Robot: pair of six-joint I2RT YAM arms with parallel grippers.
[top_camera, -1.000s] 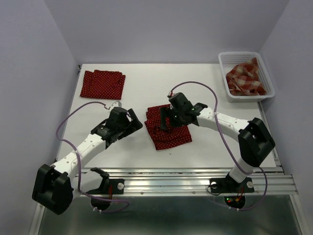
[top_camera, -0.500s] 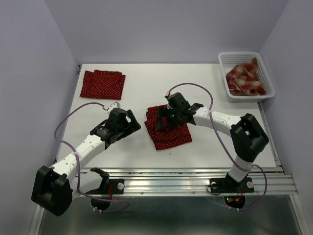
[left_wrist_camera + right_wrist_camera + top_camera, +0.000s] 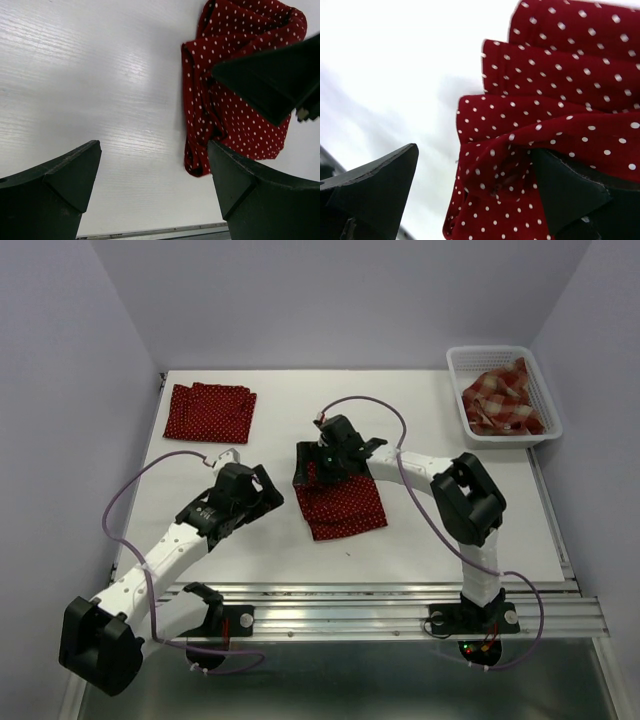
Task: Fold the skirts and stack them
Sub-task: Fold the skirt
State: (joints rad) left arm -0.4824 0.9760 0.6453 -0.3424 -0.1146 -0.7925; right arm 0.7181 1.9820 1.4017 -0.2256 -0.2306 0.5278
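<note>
One dark red polka-dot skirt [image 3: 209, 411] lies folded flat at the far left of the table. A second polka-dot skirt [image 3: 345, 505] lies bunched at the centre. My right gripper [image 3: 322, 458] is over its far left edge. In the right wrist view the gripper [image 3: 475, 190] is open, with a fold of the skirt [image 3: 555, 100] lying over its right finger. My left gripper [image 3: 264, 490] is open and empty just left of this skirt, which shows in the left wrist view [image 3: 230, 115]. The plaid skirt [image 3: 503, 400] lies crumpled in the basket.
The white mesh basket [image 3: 460, 405] stands at the far right corner of the table. The right arm's purple cable [image 3: 405, 435] loops over the centre. The table's near edge meets a metal rail [image 3: 400, 605]. The right gripper's dark body [image 3: 272, 77] shows in the left wrist view.
My right gripper has moved left and away across the centre skirt to its far left edge. The left gripper has drawn back slightly to the left.
</note>
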